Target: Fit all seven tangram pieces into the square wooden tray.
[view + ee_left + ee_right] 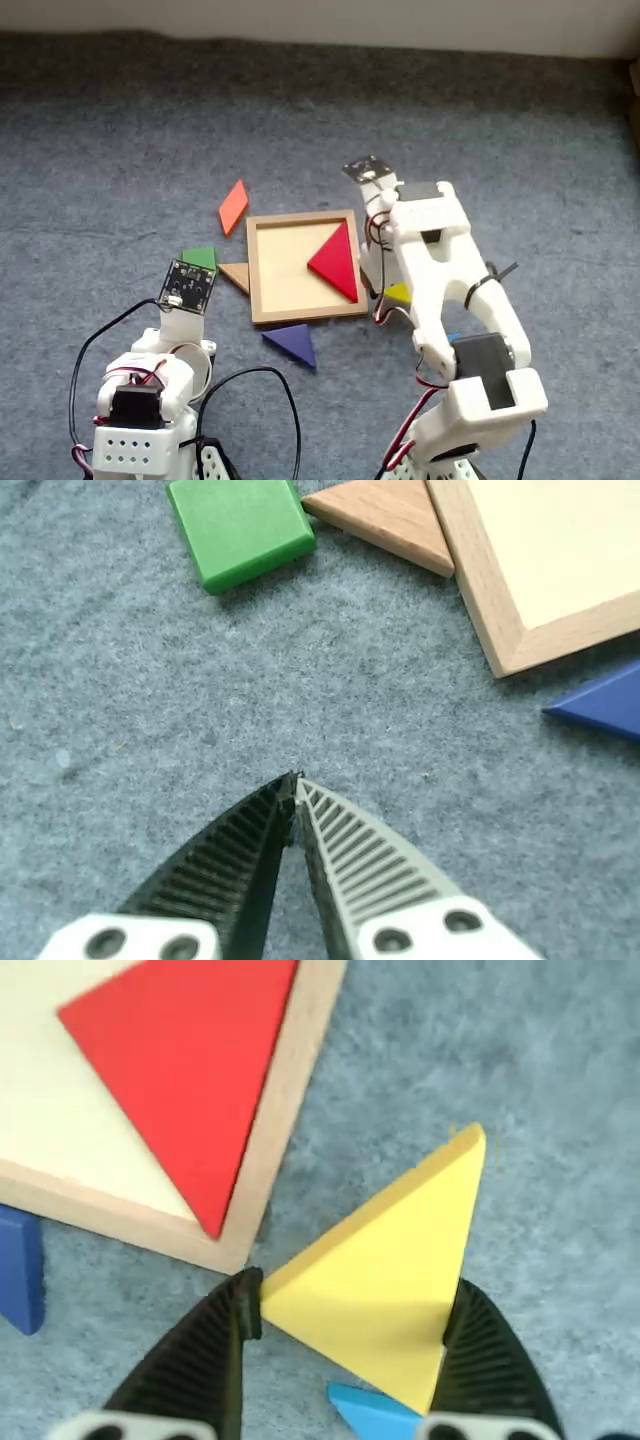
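Right jaws around yellow triangle (380, 1290)

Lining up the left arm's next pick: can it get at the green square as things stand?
Probably yes. The green square lies on bare carpet ahead of the left arm, whose jaws are shut, with nothing between. The wooden triangle sits close at one corner; the other sides look free.

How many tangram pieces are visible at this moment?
7. Red triangle inside the tray; orange parallelogram, green square and wooden triangle off its left side; dark blue triangle at its near edge; yellow triangle in the right gripper; light blue piece beside it, mostly hidden.
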Controlling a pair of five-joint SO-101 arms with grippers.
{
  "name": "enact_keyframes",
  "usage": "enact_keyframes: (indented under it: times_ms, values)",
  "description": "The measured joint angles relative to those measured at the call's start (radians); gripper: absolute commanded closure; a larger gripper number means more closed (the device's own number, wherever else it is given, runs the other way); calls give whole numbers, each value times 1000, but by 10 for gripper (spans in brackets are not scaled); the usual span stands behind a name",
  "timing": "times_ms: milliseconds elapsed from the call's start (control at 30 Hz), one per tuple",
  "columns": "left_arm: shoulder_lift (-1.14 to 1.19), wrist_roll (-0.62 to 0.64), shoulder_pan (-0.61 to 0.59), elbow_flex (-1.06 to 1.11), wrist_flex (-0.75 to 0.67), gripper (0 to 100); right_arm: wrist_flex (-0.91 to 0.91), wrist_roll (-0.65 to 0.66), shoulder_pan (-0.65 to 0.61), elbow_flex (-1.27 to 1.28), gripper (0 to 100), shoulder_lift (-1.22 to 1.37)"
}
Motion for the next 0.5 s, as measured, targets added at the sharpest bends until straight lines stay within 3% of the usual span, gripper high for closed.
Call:
enact_keyframes:
  times_ms: [267, 500]
  values:
    - [0, 0, 0, 0, 0, 995, -101, 219, -161, 0, 882, 0]
    - [0, 0, 0, 0, 0, 995, -242, 374, -230, 0, 882, 0]
